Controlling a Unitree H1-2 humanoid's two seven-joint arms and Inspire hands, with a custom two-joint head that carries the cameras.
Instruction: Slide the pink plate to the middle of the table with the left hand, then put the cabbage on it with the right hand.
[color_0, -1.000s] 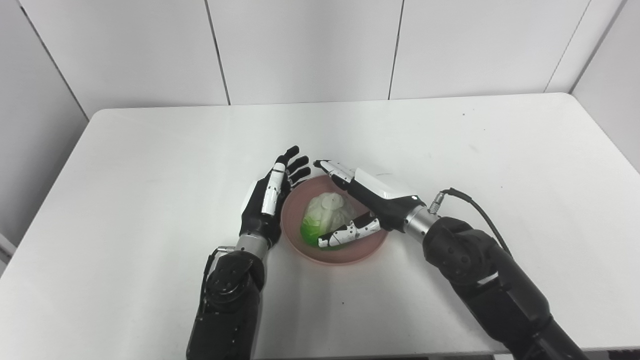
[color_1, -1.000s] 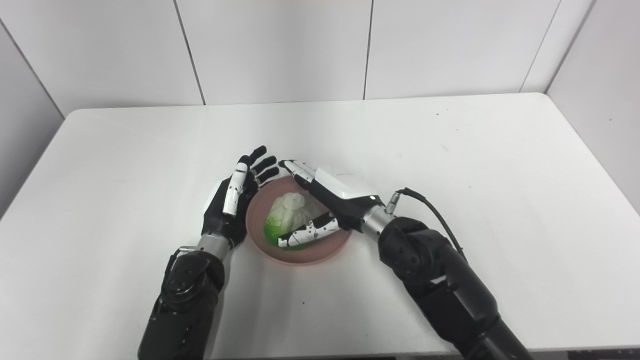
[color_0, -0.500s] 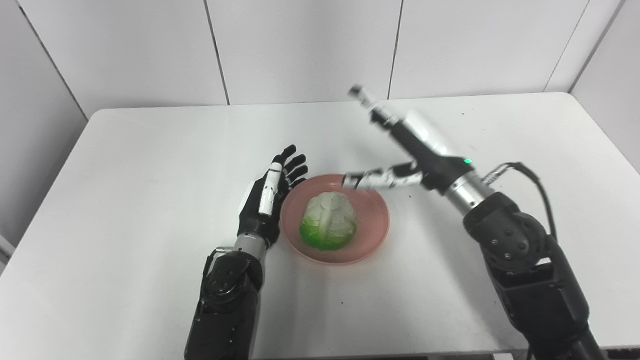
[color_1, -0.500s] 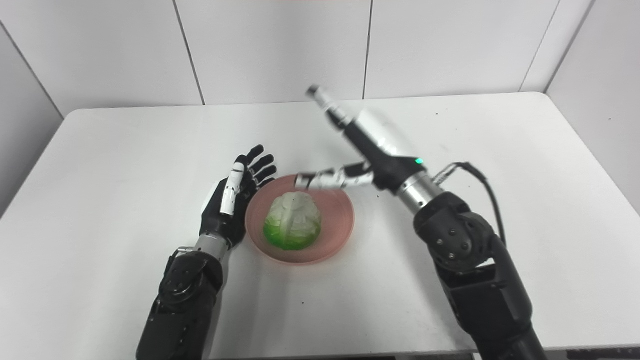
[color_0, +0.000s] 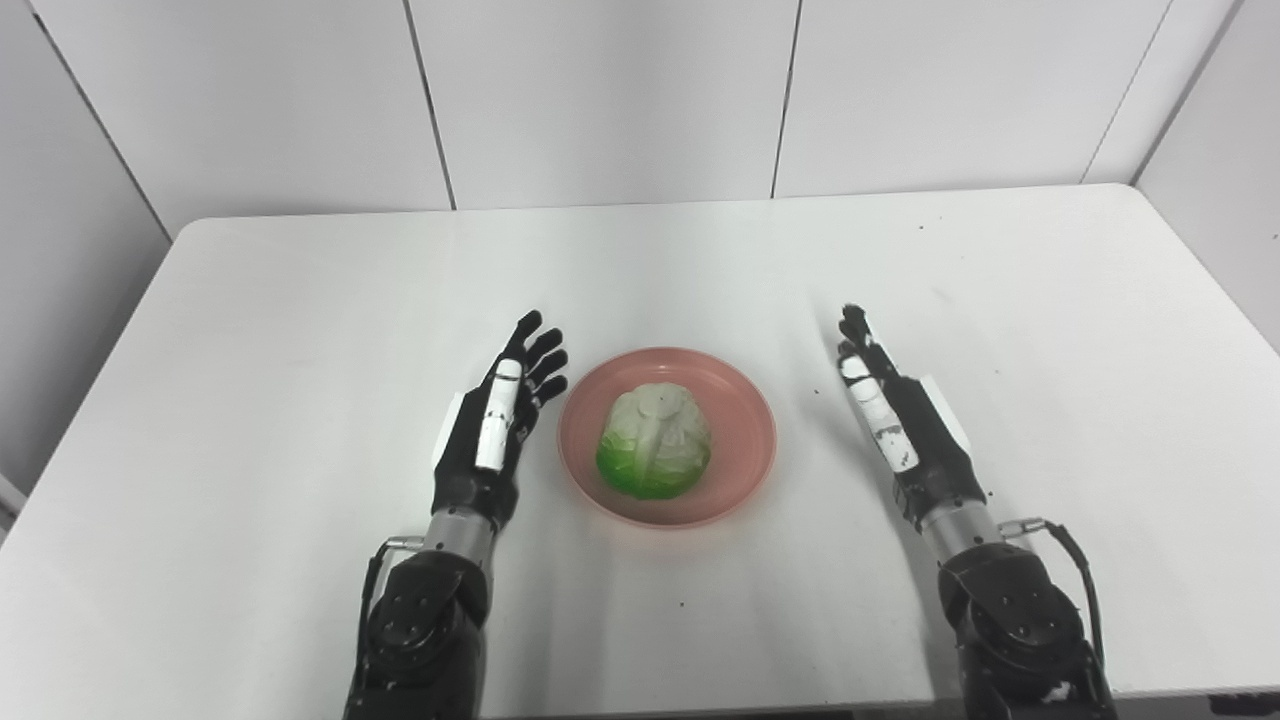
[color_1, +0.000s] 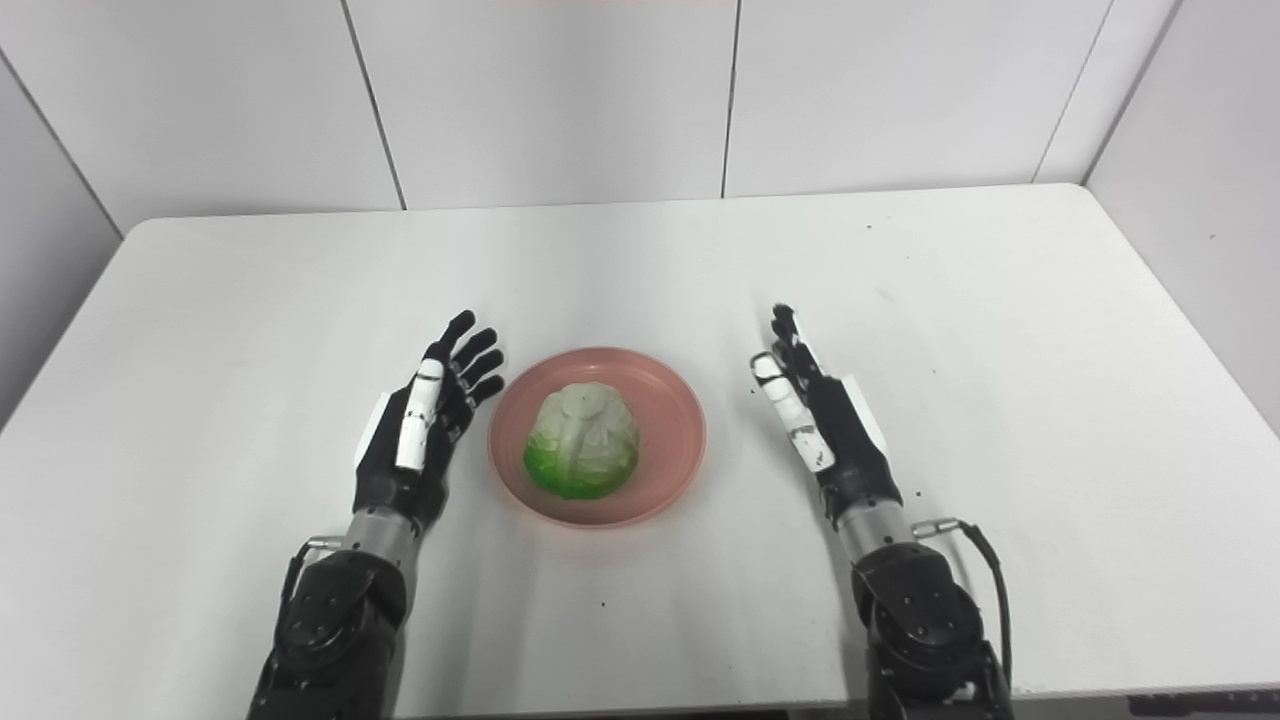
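Both forearms run off the bottom edge behind each hand (elbows unseen); the cabbage (color_0: 654, 441) hides the pink plate's (color_0: 745, 440) centre.

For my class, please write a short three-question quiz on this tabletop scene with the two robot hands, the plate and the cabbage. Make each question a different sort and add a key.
1. True or false: the cabbage lies on the pink plate.
2. Multiple choice: the right hand is
A. closed on the cabbage
B. open, apart from the plate, holding nothing
C. pressing on the plate's rim
3. Fill in the blank: the left hand is open, close beside the plate's ____ edge.

Key
1. True.
2. B.
3. Left. Whether it touches the rim cannot be told.
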